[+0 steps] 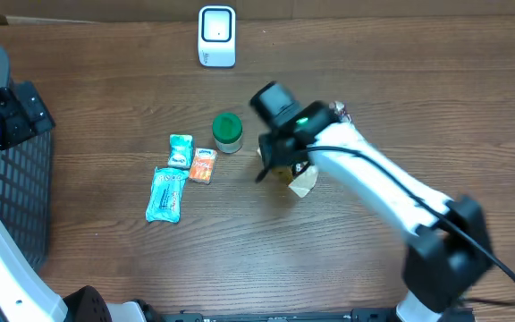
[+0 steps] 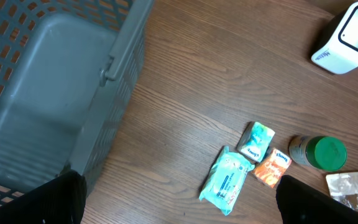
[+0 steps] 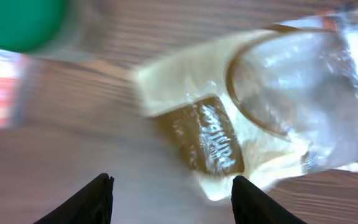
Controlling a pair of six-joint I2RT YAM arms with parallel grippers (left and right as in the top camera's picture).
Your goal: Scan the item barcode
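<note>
Hovering right gripper (image 3: 173, 180), jaws half spread, empty; packet (image 3: 210, 143) just ahead of it, lying roughly crosswise; left gripper (image 2: 179, 183) spread wide, well apart.

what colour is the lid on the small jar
The jar lid is green, clearest in the overhead view.

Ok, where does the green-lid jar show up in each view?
Overhead: the green-lid jar stands mid-table, just left of the right arm's wrist.
Left wrist: near the right edge, low, right of the orange packet.
Right wrist: top left corner, a blurred green patch.
Shared landmark: the cream pouch, near the jar in all three.
</note>
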